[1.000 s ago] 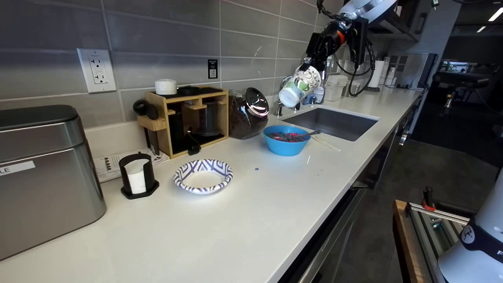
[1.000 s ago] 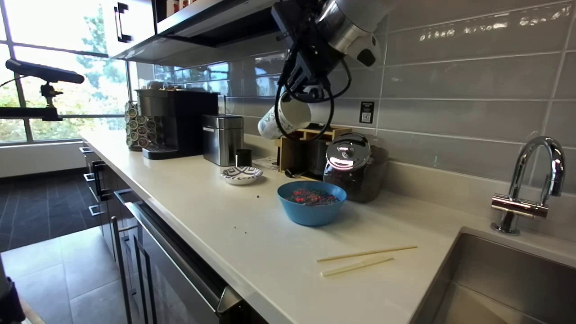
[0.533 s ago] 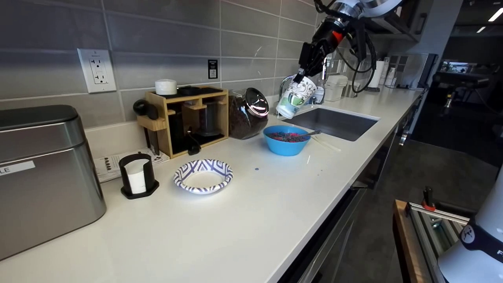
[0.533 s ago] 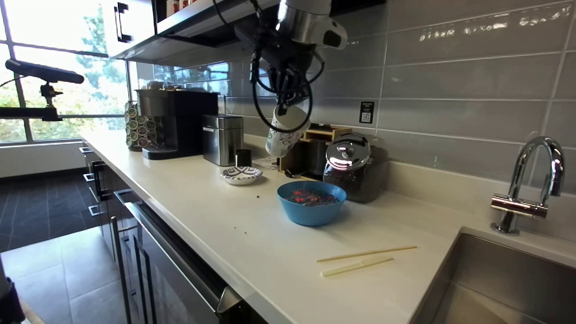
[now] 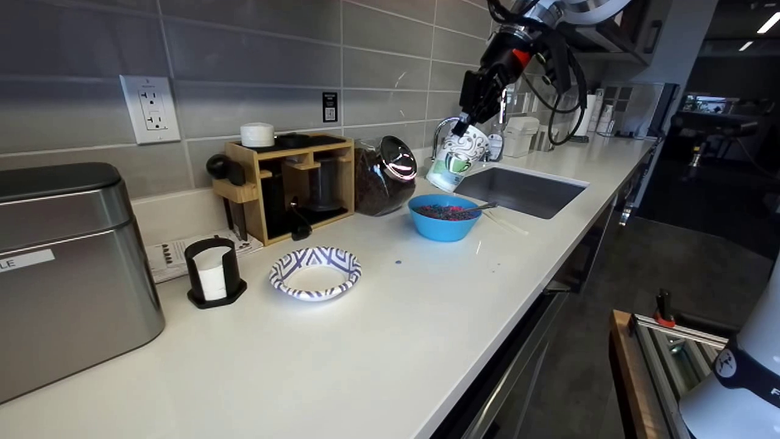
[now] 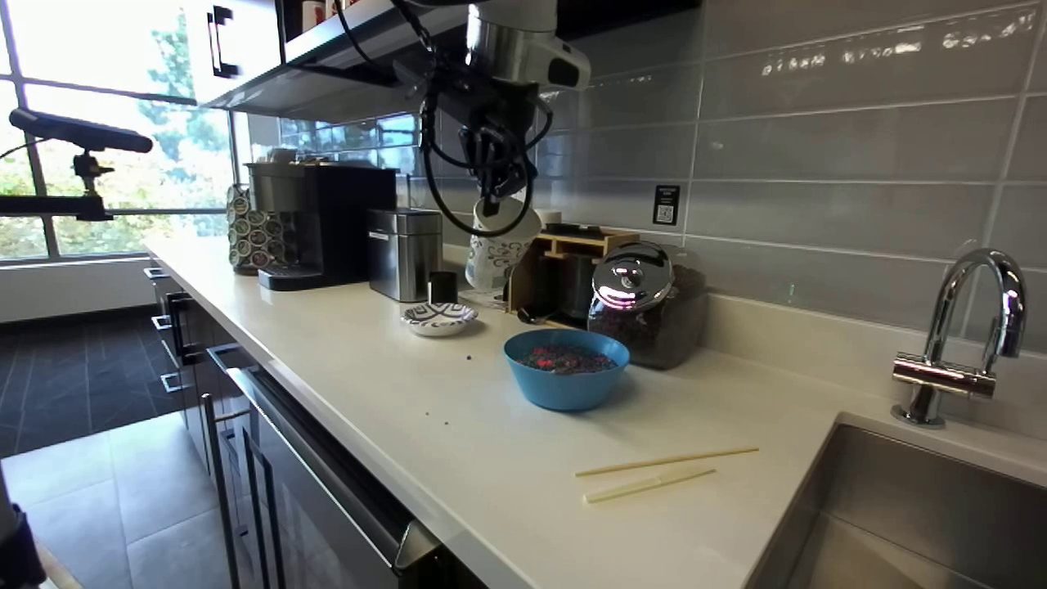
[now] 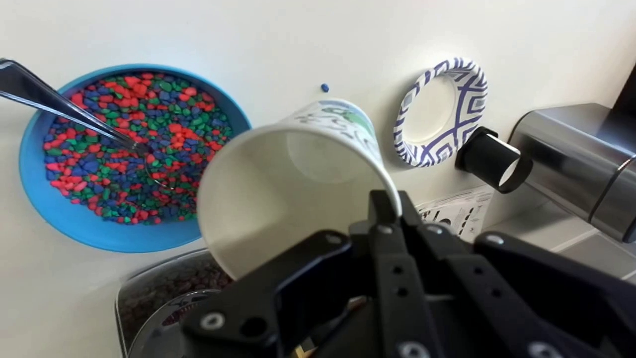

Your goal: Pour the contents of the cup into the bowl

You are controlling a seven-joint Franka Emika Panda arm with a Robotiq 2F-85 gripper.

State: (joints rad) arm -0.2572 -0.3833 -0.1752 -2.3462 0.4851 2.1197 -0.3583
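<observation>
Grey tiled wall (image 5: 390,73) is backing the white table (image 5: 341,366). In an exterior view, daylight is pouring through a paned window (image 6: 159,176), foliage (image 6: 176,114) showing outside; white-doored cabinet (image 6: 262,45) is hanging above; floor (image 6: 98,499) is showing pale near, dark beyond. In an exterior view, ceiling light (image 5: 769,20) is glowing over dim space (image 5: 731,164).

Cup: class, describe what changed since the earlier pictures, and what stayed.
The gripper has lowered the cup, moved it slightly left in both exterior views and turned it closer to upright, keeping hold of its rim. The blue bowl and spoon stayed put.
</observation>
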